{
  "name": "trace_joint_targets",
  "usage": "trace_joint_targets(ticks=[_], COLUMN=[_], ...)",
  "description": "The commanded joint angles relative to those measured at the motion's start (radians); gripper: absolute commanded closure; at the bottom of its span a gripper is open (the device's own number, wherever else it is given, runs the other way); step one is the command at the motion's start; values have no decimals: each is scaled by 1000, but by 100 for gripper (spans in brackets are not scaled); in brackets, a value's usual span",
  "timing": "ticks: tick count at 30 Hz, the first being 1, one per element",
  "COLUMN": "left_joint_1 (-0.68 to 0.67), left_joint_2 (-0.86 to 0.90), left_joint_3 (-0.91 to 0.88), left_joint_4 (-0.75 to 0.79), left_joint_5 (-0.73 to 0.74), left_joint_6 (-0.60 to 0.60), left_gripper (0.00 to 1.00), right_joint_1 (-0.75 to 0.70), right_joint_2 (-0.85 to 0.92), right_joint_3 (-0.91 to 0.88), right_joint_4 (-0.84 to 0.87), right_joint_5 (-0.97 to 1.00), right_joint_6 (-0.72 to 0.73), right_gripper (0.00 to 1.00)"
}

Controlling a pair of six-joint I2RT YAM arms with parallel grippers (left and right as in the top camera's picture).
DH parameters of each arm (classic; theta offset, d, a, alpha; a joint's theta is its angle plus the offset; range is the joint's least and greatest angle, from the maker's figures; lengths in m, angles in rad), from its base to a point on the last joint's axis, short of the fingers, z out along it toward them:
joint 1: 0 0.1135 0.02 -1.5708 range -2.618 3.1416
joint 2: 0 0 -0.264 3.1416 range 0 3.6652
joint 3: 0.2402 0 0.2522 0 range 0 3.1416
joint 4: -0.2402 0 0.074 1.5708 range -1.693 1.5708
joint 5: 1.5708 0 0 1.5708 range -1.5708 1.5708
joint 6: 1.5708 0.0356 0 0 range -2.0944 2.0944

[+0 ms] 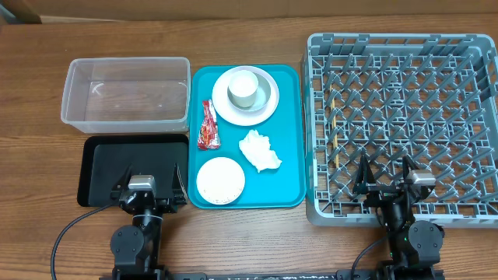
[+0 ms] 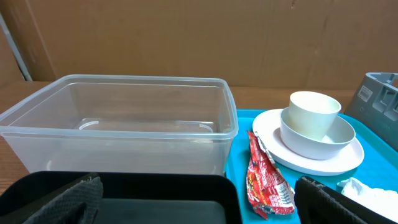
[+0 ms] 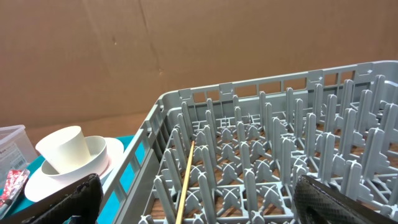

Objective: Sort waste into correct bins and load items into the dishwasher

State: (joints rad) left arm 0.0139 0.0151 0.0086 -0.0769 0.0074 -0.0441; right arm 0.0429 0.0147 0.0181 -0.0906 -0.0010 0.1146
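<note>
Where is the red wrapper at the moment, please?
In the overhead view, the wrapper lies on the teal tray along its left edge, just left of the tissue and right of the clear tub.

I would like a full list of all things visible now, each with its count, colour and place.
tub: 1, clear, far left
black tray: 1, black, near left, in front of the tub
teal tray: 1, teal, centre
plate: 1, white, far end of teal tray
bowl: 1, pale, on the plate
cup: 1, white, in the bowl
wrapper: 1, red, teal tray's left side
tissue: 1, white, middle of teal tray
round dish: 1, whitish, near end of teal tray
rack: 1, grey, right
stick: 1, yellowish, inside rack
table: 1, brown wood
left fingers: 2, black, apart, over black tray
right fingers: 2, black, apart, over rack
</note>
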Motion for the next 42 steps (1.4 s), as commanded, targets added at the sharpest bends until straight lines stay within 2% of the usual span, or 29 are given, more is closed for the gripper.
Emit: trace_joint_targets(ticks=[1,28,33,36,38,42], left_joint_1=[5,4,5,5,5,5], left_joint_2=[-11,-11,-11,-11,-11,-10], left_joint_3=[-4,-4,-3,4,23,146], left_joint_4=[-1,0,24,31,14,-85], left_joint_5=[-7,5,202,451,554,582], left_joint_6=[22,10,-217,-230,-234,-271], left_gripper=[0,0,0,0,0,0], right_joint_1=[1,1,1,1,1,1], right_joint_2=[-12,-12,-12,-12,-12,-12], right_joint_3=[-10,-10,-10,-10,-10,-10], right_joint_4=[6,6,6,6,6,6], right_joint_5=[-5,-5,-5,-5,-5,-5], right_joint_6=[-3,-3,-3,-3,-3,-3], right_gripper=[0,0,0,0,0,0])
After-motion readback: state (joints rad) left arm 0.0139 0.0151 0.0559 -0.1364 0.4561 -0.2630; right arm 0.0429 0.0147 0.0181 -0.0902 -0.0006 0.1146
